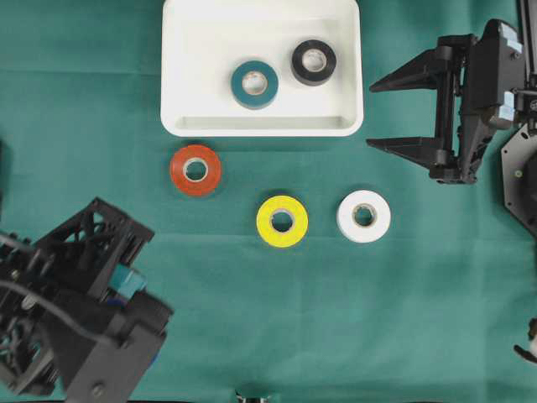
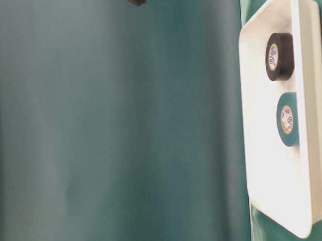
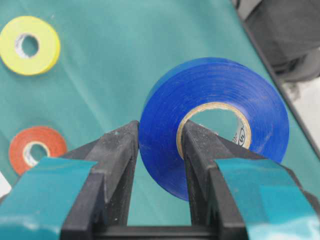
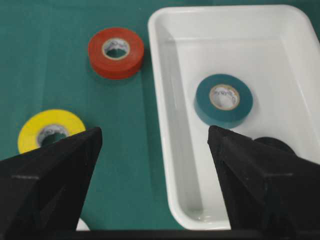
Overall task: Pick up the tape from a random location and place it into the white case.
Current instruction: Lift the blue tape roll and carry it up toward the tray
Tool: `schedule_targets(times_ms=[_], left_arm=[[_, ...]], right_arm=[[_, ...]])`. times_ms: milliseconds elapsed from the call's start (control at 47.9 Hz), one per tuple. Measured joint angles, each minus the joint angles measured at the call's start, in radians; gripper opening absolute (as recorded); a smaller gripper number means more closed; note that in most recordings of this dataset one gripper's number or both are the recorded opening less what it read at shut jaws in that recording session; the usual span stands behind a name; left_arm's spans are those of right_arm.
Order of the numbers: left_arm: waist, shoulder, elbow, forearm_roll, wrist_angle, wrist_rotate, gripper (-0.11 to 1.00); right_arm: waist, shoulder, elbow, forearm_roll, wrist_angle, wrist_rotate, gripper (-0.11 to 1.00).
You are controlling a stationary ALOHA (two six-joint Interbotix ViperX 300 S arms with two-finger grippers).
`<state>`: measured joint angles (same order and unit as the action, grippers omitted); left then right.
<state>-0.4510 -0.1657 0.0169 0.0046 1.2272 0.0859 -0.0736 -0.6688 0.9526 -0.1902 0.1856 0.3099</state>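
1. I have the left gripper (image 3: 159, 150) pinching a glossy blue roll of plastic tape (image 3: 220, 95): one finger (image 3: 117, 150) presses the outer face, the other sits inside the cardboard core, so the roll's wall is clamped between them.
2. The blue roll is tilted but roughly flat in that grip, its core axis pointing back toward the wrist camera; it hangs above the green cloth (image 1: 377, 319), apart from it as far as I can judge.
3. In the overhead view the left arm sits at about 8 o'clock and hides the roll.
4. My right gripper (image 1: 411, 113) waits at 2 o'clock, jaws spread wide, holding nothing.
5. The shallow white rectangular plastic case (image 1: 180, 67) lies at 12 o'clock, with a teal roll (image 1: 254, 84) and a black roll (image 1: 314, 62) already flat inside.
6. An orange roll (image 1: 195, 170), a yellow roll (image 1: 282, 221) and a white roll (image 1: 363, 216) lie flat on the cloth near centre.
7. I judge this the carry step: next I swing toward 12 o'clock, clear the rim, and release over the case's bare left part.
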Motion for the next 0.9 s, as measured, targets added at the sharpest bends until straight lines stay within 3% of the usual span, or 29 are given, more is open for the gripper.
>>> schedule_targets(times_ms=[251, 898], left_arm=[[0.115, 0.000, 0.025, 0.000, -0.011, 0.000, 0.23], [0.581, 0.000, 0.078, 0.000, -0.086, 0.003, 0.23]], right_arm=[[0.000, 0.002, 0.002, 0.000, 0.006, 0.000, 0.82], [0.000, 0.000, 0.002, 0.002, 0.021, 0.000, 0.82]])
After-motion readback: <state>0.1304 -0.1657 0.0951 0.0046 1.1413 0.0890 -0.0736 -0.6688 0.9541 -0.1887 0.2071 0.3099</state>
